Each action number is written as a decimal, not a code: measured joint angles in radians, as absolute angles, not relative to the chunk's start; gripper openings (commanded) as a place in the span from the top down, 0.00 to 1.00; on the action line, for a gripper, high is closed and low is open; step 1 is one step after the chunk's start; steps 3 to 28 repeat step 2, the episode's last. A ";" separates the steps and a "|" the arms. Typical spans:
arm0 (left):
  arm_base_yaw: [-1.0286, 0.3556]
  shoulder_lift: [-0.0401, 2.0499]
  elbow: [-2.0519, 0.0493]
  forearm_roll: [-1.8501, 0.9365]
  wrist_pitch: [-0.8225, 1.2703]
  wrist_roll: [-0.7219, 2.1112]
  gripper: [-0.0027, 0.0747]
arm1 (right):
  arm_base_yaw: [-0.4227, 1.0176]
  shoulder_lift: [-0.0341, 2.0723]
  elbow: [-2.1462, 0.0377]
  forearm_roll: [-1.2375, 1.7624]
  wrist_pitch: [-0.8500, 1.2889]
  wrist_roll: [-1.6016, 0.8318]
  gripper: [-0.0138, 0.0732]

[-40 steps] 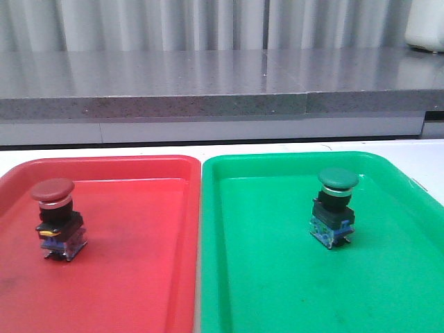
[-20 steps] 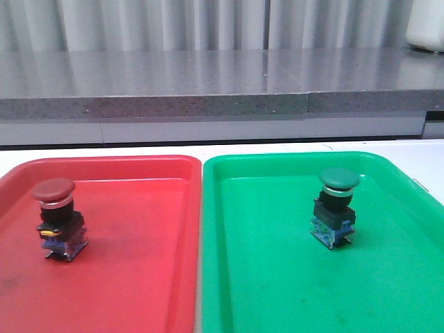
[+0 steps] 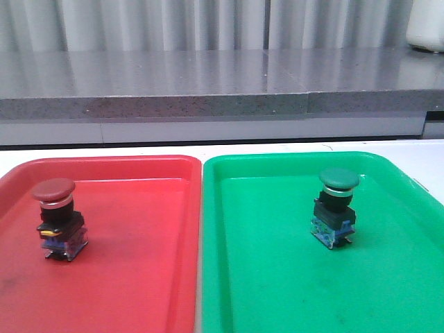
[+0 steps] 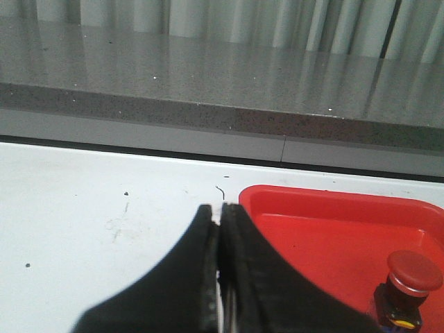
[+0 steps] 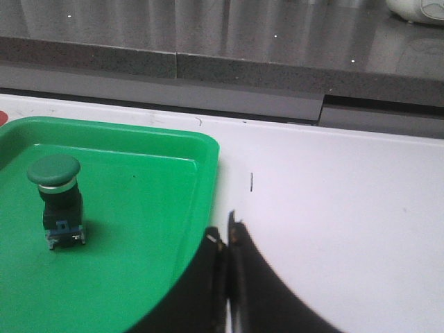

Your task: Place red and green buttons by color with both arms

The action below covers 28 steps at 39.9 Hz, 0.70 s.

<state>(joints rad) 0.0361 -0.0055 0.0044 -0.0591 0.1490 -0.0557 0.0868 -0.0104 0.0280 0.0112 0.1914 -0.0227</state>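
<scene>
While the red mushroom-capped push-button (image 3: 59,220) stands upright in the red plastic tray (image 3: 139,263) and the green one (image 3: 336,208) in the green tray (image 3: 277,277), both rigid, top-heavy pieces look best pinched across their blocky bases, and the left claw (image 4: 220,229) and right claw (image 5: 227,243) are clenched empty over the desk (image 4: 104,208).

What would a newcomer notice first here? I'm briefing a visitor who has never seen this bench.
Two bright trays side by side on the white table: a red tray on the left, a green tray on the right. Each holds one upright matching push-button, the red button near its tray's left edge, the green button right of center. Both grippers, left gripper and right gripper, are shut and empty outside the trays.
</scene>
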 measured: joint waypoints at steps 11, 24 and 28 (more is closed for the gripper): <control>0.036 -0.006 0.004 -0.059 0.149 -0.056 0.99 | 0.087 -0.010 0.028 0.011 0.191 -0.023 0.98; 0.036 -0.006 0.004 -0.059 0.149 -0.056 0.99 | 0.087 -0.010 0.028 0.011 0.191 -0.023 0.98; 0.036 -0.006 0.004 -0.059 0.149 -0.056 0.99 | 0.087 -0.010 0.028 0.011 0.191 -0.023 0.98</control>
